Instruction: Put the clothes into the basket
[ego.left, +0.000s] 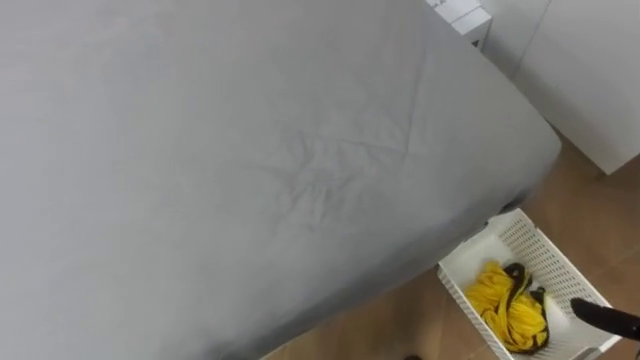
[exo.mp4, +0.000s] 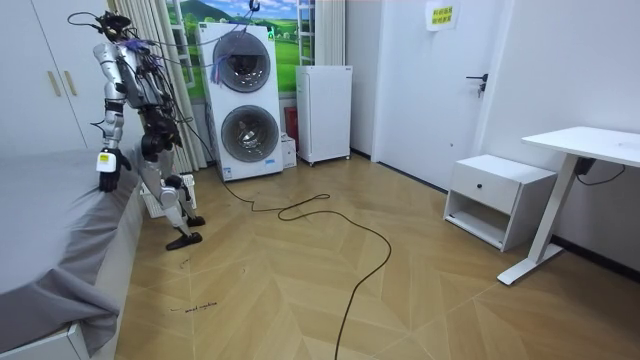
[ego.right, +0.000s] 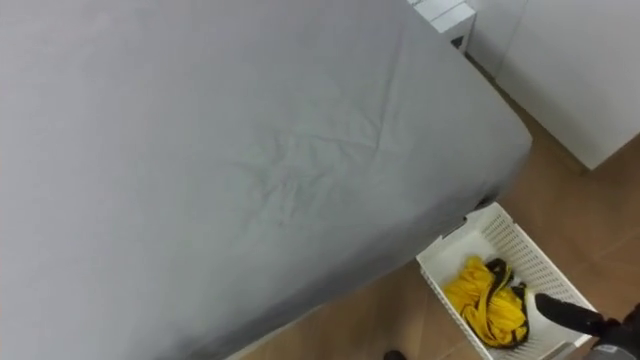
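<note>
A white slatted basket (ego.left: 450, 285) stands on the wooden floor beside the corner of the bed, at the lower right of the eye views. Inside it lies a bunched yellow garment (ego.left: 500, 300) with black trim. My right hand (ego.left: 603, 318) reaches in from the lower right, just above the basket's near end. A dark straight finger points toward the garment and holds nothing. The grey sheet of the bed (ego.left: 250, 170) is bare and lightly wrinkled. In the room view I stand upright at the bed's side, my left hand (exo.mp4: 107, 170) hanging over the bed's edge.
A white wardrobe (ego.left: 590, 80) stands close behind the basket, leaving a narrow strip of floor. In the room view, stacked washing machines (exo.mp4: 245, 100) are behind me. A white bedside cabinet (exo.mp4: 495, 195) and a desk (exo.mp4: 590, 145) stand at the far right.
</note>
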